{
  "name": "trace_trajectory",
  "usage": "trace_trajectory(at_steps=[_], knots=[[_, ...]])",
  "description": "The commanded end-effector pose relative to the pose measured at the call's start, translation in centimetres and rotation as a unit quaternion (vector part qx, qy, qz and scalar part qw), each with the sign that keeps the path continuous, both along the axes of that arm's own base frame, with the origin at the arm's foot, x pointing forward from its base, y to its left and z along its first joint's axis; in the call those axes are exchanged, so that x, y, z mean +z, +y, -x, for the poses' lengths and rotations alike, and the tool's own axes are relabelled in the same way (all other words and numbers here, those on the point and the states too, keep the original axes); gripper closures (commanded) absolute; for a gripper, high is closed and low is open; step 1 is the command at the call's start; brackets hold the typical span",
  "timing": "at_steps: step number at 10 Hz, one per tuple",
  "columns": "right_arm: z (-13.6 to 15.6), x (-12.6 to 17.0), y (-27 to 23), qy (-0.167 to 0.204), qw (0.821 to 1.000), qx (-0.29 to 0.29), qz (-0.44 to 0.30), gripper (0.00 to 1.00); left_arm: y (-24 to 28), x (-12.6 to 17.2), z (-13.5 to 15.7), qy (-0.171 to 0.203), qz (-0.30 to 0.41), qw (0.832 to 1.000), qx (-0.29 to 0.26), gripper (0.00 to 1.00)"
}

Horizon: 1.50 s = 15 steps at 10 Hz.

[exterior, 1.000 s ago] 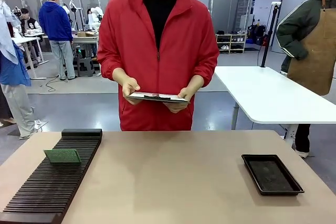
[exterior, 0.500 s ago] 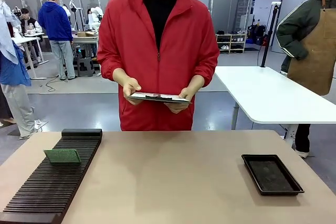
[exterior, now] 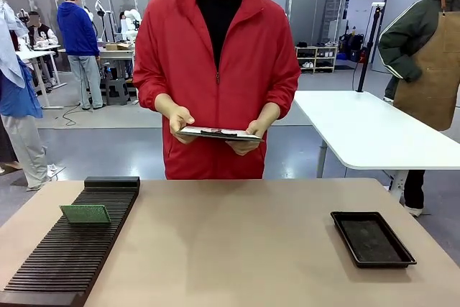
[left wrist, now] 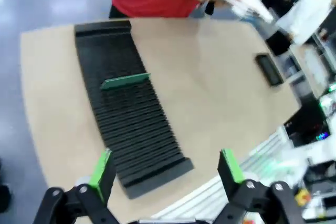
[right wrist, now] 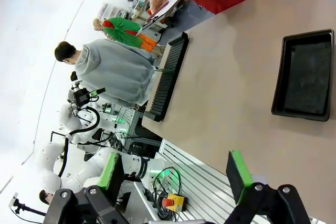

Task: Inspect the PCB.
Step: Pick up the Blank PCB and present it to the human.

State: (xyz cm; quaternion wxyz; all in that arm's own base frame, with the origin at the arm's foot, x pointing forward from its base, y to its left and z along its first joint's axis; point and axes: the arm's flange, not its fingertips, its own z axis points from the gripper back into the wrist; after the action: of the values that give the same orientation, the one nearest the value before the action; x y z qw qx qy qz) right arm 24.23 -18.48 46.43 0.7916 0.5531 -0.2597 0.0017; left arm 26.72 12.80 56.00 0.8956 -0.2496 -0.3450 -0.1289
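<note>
The PCB point(exterior: 85, 213), a thin green board, stands on edge in a slot of the black slotted rack point(exterior: 72, 246) at the table's left; the left wrist view shows the PCB point(left wrist: 125, 81) from above, far ahead of my left gripper point(left wrist: 167, 169). That gripper hangs high over the table's near edge, open, nothing between its green pads. My right gripper point(right wrist: 176, 177) is also open and empty, off the near right of the table. A person in a red jacket stands at the far side holding a clipboard point(exterior: 218, 134) in both hands.
A shallow black tray point(exterior: 371, 238) lies at the table's right, also seen as the tray point(right wrist: 306, 75) in the right wrist view. The rack point(left wrist: 126, 108) runs from the near left edge toward the far side. A white table point(exterior: 366, 131) stands behind on the right.
</note>
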Motion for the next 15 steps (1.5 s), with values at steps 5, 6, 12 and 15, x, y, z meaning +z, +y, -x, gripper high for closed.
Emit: trace_trajectory(at_steps=[5,6,12,15], knots=[[-0.2,0.0,-0.2,-0.013,1.000,0.001,-0.001,0.00,-12.8,-3.1,-12.4,-0.053,-0.395,0.899,-0.181,0.00],[-0.2,0.0,-0.2,-0.013,1.000,0.001,-0.001,0.00,-14.3,-4.6,-12.7,-0.063,-0.413,0.886,-0.201,0.00],[-0.2,0.0,-0.2,-0.013,1.000,0.001,-0.001,0.00,-16.1,-7.0,-13.4,-0.059,-0.439,0.867,-0.229,0.00],[-0.2,0.0,-0.2,-0.013,1.000,0.001,-0.001,0.00,-15.4,-8.3,-14.0,-0.064,-0.465,0.838,-0.278,0.00]])
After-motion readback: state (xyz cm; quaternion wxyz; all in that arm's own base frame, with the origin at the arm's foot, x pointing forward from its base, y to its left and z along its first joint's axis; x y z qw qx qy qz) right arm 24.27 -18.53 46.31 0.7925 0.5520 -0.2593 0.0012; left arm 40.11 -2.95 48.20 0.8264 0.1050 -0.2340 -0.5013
